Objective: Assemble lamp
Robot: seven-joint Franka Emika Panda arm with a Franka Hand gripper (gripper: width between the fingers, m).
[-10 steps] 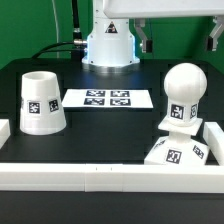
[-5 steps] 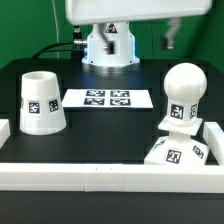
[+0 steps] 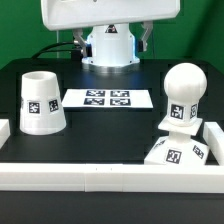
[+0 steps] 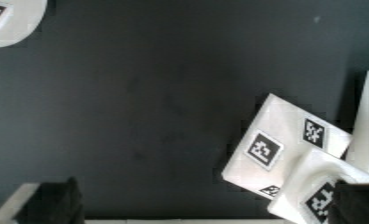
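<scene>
- Lamp parts sit in two groups on the black tabletop (image 3: 110, 130): the base (image 3: 180, 150) at the exterior view's right with the bulb (image 3: 184, 93) already standing upright in it, and the shade (image 3: 41, 101) well apart at the exterior view's left, resting on its wide end with its mouth upward.
- The arm's white body (image 3: 105, 12) hangs high over the back of the tabletop, above the pedestal (image 3: 108, 45), roughly midway between the two groups and touching neither.
- The marker board (image 3: 106, 98) lies flat between shade and base, nearer the shade.
- The shade's long axis is vertical, so a grip would likely have to come from above across its rim, or across its tapered wall.
- In the wrist view the base (image 4: 291, 150) shows as a tilted white slab with two square tags, off to one side of the claw (image 4: 181, 205) rather than under it; a white curve in one corner may be the shade, too cropped to be sure.
- Only one dark fingertip (image 4: 39, 202) is clear in the wrist view, another is barely visible, and nothing lies between them; the claw is spread.
- Judged from this, the shade is the remaining part, and the arm would need to travel toward the exterior view's left and descend.
</scene>
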